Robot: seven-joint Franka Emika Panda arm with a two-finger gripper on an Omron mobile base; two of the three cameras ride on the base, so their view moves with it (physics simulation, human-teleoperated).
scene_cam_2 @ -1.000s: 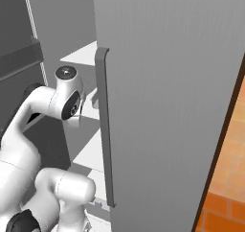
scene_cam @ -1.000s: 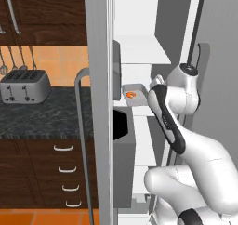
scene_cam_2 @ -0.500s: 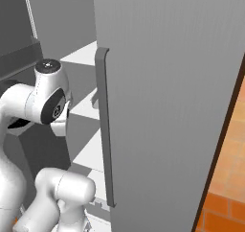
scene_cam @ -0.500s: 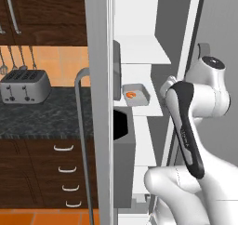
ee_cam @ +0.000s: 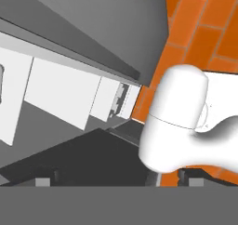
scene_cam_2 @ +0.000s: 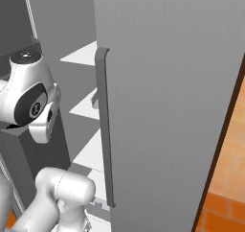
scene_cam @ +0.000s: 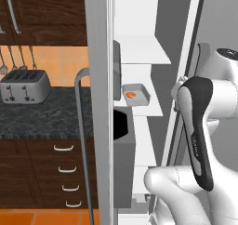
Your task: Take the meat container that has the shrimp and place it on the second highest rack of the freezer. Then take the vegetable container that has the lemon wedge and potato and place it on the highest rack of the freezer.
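Note:
The freezer (scene_cam: 98,56) stands open with white shelves inside. The meat container (scene_cam: 136,94), a small grey tray with the orange-red shrimp (scene_cam: 130,95) in it, rests on the second highest rack (scene_cam: 149,109), under the highest rack (scene_cam: 142,52). My arm is drawn back at the right, well apart from the tray. In the hand view my gripper (ee_cam: 116,181) is open, its fingertips (ee_cam: 44,181) wide apart with nothing between them, looking down at the freezer's lower shelves and the floor. The vegetable container is out of view.
The grey freezer door (scene_cam_2: 167,82) with its long bar handle (scene_cam_2: 104,130) stands close on the right. A second bar handle (scene_cam: 79,140) is left of the opening. A toaster (scene_cam: 25,85) sits on the dark counter (scene_cam: 46,115) above drawers (scene_cam: 65,173). Orange tiles (ee_cam: 204,29) cover the floor.
My arm has pulled back out of the freezer, away from the tray, and folded up toward the right. The tray with the shrimp stays on its shelf. The gripper stays open.

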